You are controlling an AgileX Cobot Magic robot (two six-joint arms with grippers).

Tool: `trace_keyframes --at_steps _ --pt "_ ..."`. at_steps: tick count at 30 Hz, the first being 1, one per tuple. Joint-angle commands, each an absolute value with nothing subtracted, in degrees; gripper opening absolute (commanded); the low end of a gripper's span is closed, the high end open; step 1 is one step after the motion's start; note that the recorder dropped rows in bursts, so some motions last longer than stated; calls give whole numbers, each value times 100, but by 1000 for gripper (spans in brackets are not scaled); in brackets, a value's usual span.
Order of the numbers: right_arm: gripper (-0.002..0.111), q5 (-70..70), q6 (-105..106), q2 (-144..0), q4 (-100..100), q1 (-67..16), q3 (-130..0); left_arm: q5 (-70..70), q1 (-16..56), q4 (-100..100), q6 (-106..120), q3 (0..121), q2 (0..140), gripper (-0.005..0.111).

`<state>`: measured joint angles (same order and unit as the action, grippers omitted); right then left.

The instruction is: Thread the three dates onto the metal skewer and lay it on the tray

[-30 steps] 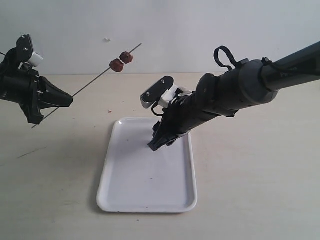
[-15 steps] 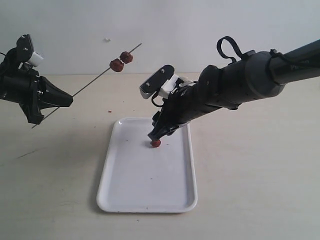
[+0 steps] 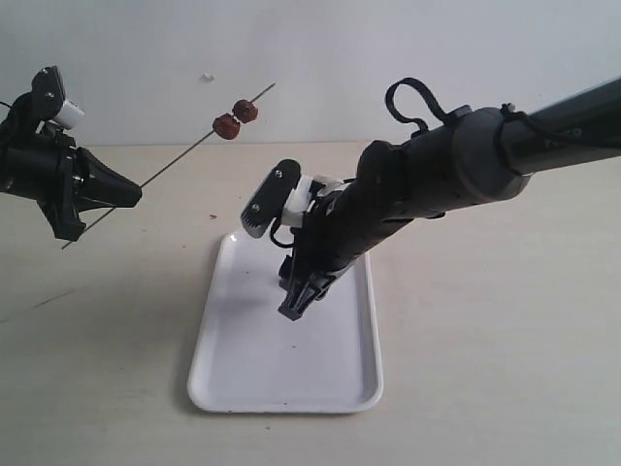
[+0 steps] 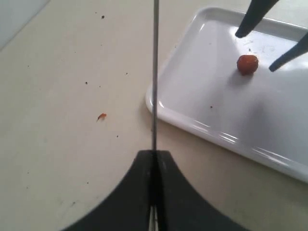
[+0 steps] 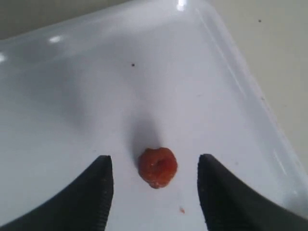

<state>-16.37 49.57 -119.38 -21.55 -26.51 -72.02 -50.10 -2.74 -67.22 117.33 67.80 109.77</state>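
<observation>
Right wrist view shows the right claw [image 3: 296, 303] spread wide, one finger on each side of the third date [image 5: 158, 167], touching neither. That date lies loose on the floor of the tray [image 3: 243, 374], clear of the rim. Half a second ago the claw stood closer to the tray's far edge, with the date showing just under its tips. Now it has moved over the fruit and hides it in the exterior view, so the pick-up looks set and only the closing is left. Farther back, off the tray's far left corner above the desk [image 3: 485, 340], the left claw [image 3: 131, 194] stays clamped on the skewer [image 3: 184, 155], unmoved. The two dates [image 3: 226, 125] sit near its raised far tip.
</observation>
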Motion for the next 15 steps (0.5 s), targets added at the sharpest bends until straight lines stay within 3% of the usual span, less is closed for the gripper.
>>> trace_keyframes --at_steps 1,15 --pt "53 -1324 4966 -12041 -2037 -2783 -7244 -5023 -287 -6826 11712 6796 10969 0" --pt "53 -1053 3487 -12077 -500 -2731 -7244 -5023 -287 -6826 11701 6796 10969 0"
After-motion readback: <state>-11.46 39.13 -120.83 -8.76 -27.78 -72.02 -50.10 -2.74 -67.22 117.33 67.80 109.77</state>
